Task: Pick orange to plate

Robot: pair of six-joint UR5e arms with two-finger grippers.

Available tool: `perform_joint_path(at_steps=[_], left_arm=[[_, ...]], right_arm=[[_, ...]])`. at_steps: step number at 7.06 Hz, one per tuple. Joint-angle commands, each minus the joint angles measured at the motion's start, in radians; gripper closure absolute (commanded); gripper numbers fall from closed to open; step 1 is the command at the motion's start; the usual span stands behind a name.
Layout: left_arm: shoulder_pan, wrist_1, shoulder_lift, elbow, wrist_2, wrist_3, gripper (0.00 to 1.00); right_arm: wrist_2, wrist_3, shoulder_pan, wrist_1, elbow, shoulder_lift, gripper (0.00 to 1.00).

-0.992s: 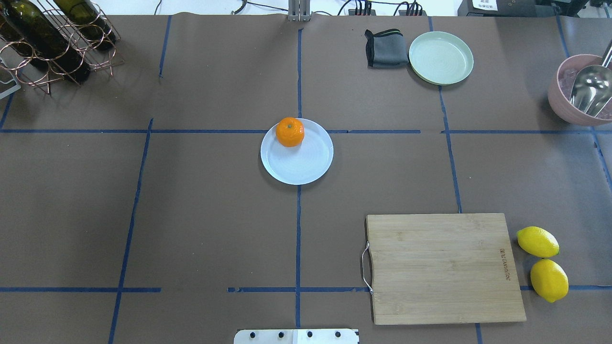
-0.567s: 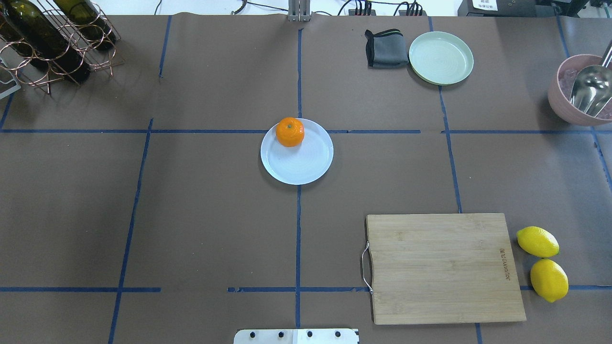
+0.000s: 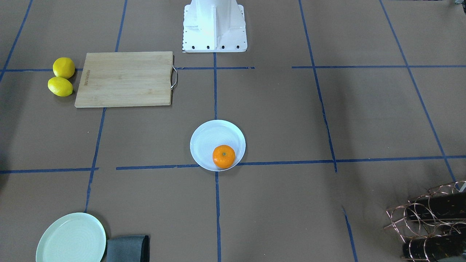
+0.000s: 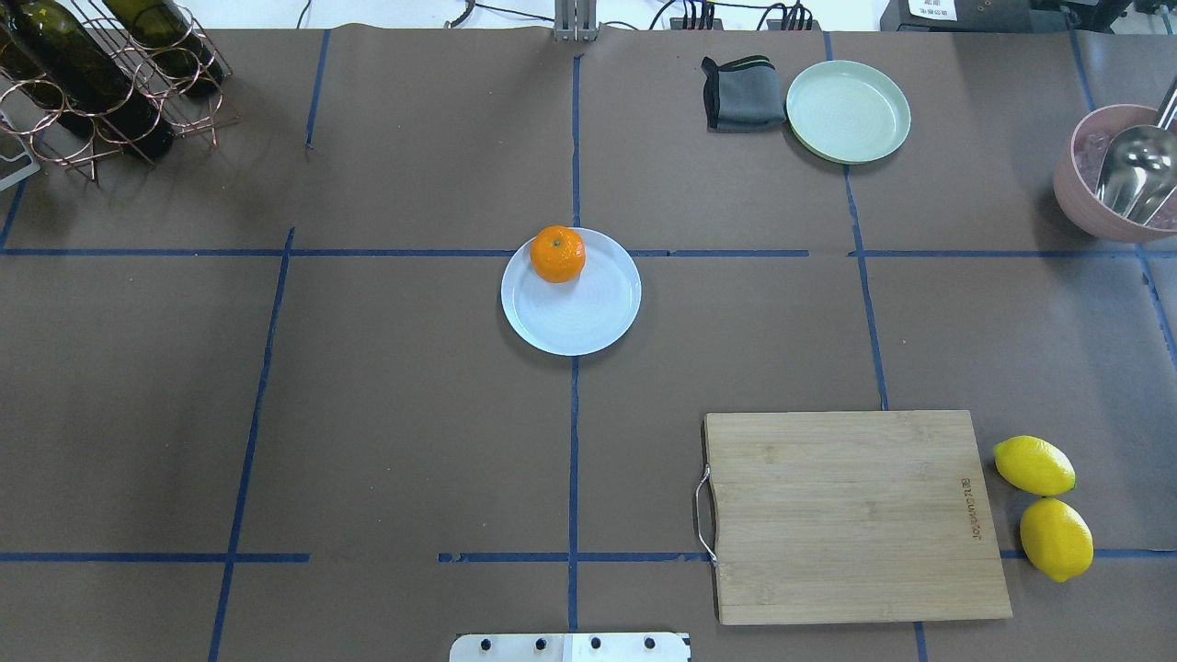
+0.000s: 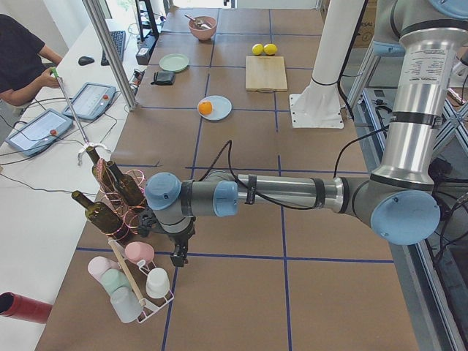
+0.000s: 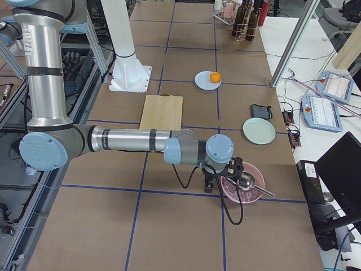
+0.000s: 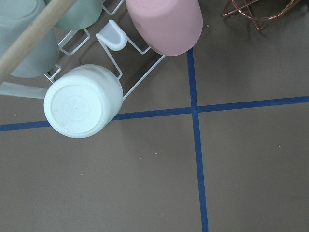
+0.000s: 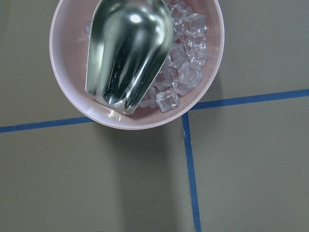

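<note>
The orange (image 4: 557, 254) rests on the pale bluish-white plate (image 4: 579, 313) at the table's middle, near the plate's far-left rim. The front view shows the same orange (image 3: 224, 156) on the plate (image 3: 213, 136). Neither gripper is near them. My left gripper (image 5: 178, 257) hangs over the table's left end beside a cup rack, far from the orange (image 5: 205, 107). At the opposite end, my right gripper (image 6: 207, 186) hangs by a pink bowl. Both show only in side views, and they are open.
A mint-green plate (image 4: 848, 111) and grey cloth (image 4: 743, 93) lie at the far right. A wooden cutting board (image 4: 851, 515) and two lemons (image 4: 1034, 464) sit near right. A pink bowl (image 8: 212, 58) holds ice and a metal scoop. A wine rack (image 4: 101, 83) stands far left.
</note>
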Motion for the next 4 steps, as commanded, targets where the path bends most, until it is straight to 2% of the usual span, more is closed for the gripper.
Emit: perform_joint_path(at_steps=[1, 4], left_arm=[[0.000, -0.002, 0.000, 0.001, 0.000, 0.000, 0.00], [0.001, -0.022, 0.000, 0.004, 0.001, 0.000, 0.00]], right_arm=[[0.000, 0.000, 0.000, 0.007, 0.002, -0.019, 0.00], [-0.001, -0.003, 0.000, 0.009, 0.002, -0.021, 0.00]])
